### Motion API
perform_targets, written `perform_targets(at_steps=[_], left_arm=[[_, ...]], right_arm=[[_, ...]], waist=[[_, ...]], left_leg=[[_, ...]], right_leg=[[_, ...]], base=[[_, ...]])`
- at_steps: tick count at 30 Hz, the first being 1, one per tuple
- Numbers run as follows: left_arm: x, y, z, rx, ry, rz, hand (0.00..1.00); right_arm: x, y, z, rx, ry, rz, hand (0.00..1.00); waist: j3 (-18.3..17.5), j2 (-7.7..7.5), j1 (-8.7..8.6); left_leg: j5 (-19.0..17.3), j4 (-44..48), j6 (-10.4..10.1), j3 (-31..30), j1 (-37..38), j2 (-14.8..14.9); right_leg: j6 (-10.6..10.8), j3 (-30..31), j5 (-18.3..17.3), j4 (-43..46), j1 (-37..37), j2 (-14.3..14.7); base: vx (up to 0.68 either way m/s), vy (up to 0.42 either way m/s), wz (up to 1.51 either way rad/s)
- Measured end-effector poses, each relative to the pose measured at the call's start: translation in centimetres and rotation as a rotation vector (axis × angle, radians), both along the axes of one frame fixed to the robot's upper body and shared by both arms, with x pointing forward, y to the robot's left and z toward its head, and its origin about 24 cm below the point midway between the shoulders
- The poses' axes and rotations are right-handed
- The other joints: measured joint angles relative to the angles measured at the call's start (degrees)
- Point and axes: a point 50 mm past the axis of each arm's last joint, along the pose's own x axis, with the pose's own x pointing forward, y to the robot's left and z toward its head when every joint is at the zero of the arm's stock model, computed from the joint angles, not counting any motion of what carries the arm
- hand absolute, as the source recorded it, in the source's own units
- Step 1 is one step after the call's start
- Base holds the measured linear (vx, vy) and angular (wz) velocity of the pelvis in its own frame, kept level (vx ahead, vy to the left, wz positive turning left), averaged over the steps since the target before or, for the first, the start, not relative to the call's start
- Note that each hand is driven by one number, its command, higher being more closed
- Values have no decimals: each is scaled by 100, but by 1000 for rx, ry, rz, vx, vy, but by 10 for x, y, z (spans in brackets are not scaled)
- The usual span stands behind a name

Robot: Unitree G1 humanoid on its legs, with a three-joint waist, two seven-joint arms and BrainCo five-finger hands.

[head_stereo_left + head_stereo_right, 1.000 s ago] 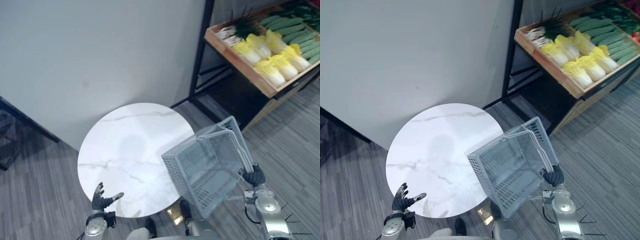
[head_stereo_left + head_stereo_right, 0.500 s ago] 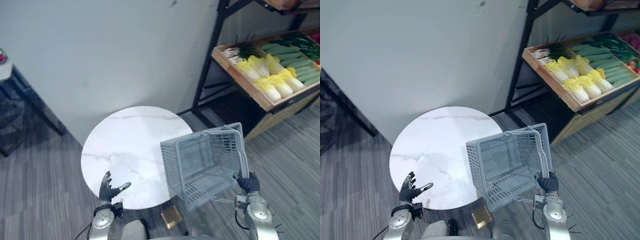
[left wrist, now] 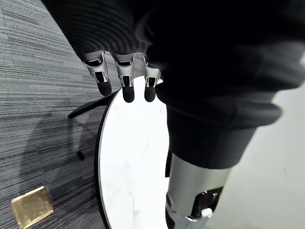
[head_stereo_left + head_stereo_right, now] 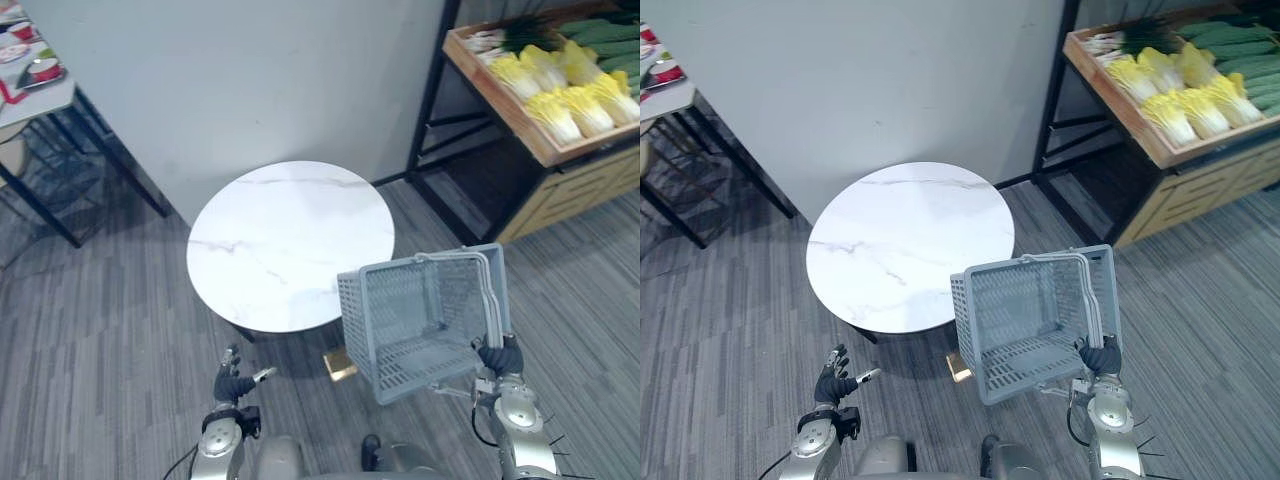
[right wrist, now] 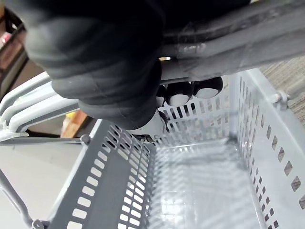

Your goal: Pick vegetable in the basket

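Observation:
My right hand [image 4: 501, 357] is shut on the handles of a grey plastic basket [image 4: 420, 320], which hangs tilted in the air at the lower right, beside the round table. The basket [image 5: 200, 181] is empty inside, and my fingers [image 5: 183, 93] curl round its handle. On a wooden shelf [image 4: 520, 125] at the top right lie yellow-white cabbages [image 4: 560, 90], green cucumbers [image 4: 600, 30] and spring onions [image 4: 490, 40]. My left hand [image 4: 236, 383] hovers low at the bottom left over the floor, fingers [image 3: 125, 86] straight and holding nothing.
A round white marble table [image 4: 290, 240] stands ahead in the middle. The shelf's black metal frame [image 4: 432, 90] rises at the right. A grey wall [image 4: 250, 80] runs behind. A dark-legged table [image 4: 40, 70] with dishes stands at the top left. A small brass plate [image 4: 341, 364] lies on the floor.
The whole view has pulled back and shifted, so the camera moved away from the table and shelf. The basket stays in my right hand and hangs less tilted.

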Motion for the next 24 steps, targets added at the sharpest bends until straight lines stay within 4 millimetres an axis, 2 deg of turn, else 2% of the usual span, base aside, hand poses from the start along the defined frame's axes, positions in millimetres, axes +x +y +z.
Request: perform_targets(at_steps=[1,2,6,12,13,14,15,16,17,18,19,20,21,22,23,24], left_arm=[[1,0,-1,1,6,-2,0],[-1,2,-4,8,23,-4,0],[-8,17,-6,47,51,25,0],[-9,28,-4,74,48,50,0],[-8,28,-2,87,40,45,0],[-8,28,-2,88,40,45,0],[-4,28,2,91,16,43,0],[-2,28,4,94,6,43,0],[3,27,8,105,-10,44,0],[4,28,9,110,-14,43,0],[5,29,9,115,-12,42,0],[3,30,8,118,-3,43,0],[2,29,7,117,0,40,0],[2,29,7,117,1,39,0],[2,30,7,119,3,38,0],[3,28,6,112,8,35,0]], right_arm=[[-1,-2,-1,-3,7,-5,100],[-4,-5,-7,0,35,-21,100],[-16,-8,-26,21,125,-50,100],[-33,-10,-35,28,171,-78,100],[-34,-8,-34,37,162,-85,100],[-34,-8,-34,37,162,-85,100],[-32,-2,-31,50,138,-85,100],[-30,0,-29,52,125,-81,100],[-25,5,-24,59,95,-70,100],[-23,7,-22,59,84,-62,100],[-19,8,-19,57,70,-53,100],[-15,9,-17,50,61,-41,100],[-11,9,-15,45,52,-34,100],[-9,10,-14,44,48,-28,100],[-6,13,-13,45,39,-15,100],[-3,14,-11,42,32,-4,100]], waist=[[0,-1,-11],[-7,-20,-37],[-19,-36,-63],[1,-75,-81],[40,-139,-80],[43,-144,-80],[66,-177,-97],[68,-181,-94],[85,-198,-112],[109,-253,-133],[125,-306,-171],[101,-351,-207],[81,-382,-202],[74,-395,-193],[58,-429,-213],[72,-401,-203]], left_leg=[[0,-110,-1,-4,49,-12],[49,-163,-85,22,63,-43],[51,-101,-88,272,149,-203],[0,-3,-5,972,247,-303],[-109,117,31,1249,299,-282],[-115,129,34,1264,300,-279],[-285,289,47,1695,332,-172],[-337,288,62,1846,346,-116],[-407,283,130,2279,397,11],[-432,279,125,2434,443,19],[-480,274,104,2644,504,49],[-541,245,39,2907,593,104],[-547,137,26,3164,730,96],[-529,89,23,3259,780,93],[-464,66,-87,3405,914,93],[-376,31,-238,3390,1047,123]], right_leg=[[19,8,46,-28,-16,0],[36,58,140,-71,-24,-17],[205,415,347,-163,-23,-111],[381,1070,825,-558,-33,-73],[419,1329,917,-655,-32,-11],[424,1343,925,-660,-32,-7],[329,1205,918,-849,-91,-56],[205,936,925,-882,-137,-135],[150,1,929,-798,-236,-450],[100,-435,898,-722,-308,-621],[-8,-1087,832,-609,-379,-851],[-205,-1819,787,-593,-400,-1042],[-320,-2355,815,-662,-377,-1120],[-402,-2501,880,-694,-374,-1115],[-419,-2476,1169,-772,-421,-1059],[-352,-2215,1310,-765,-492,-886]], base=[[-190,117,-10],[-121,114,-28],[-99,112,-36],[-87,110,-64],[-91,84,-71],[-137,99,-120],[-107,70,-99],[-129,52,-167],[-82,15,-126],[-59,2,-134],[20,17,-115],[113,38,-151],[109,31,-145],[151,7,-145],[173,-53,-146],[230,-110,-141]])
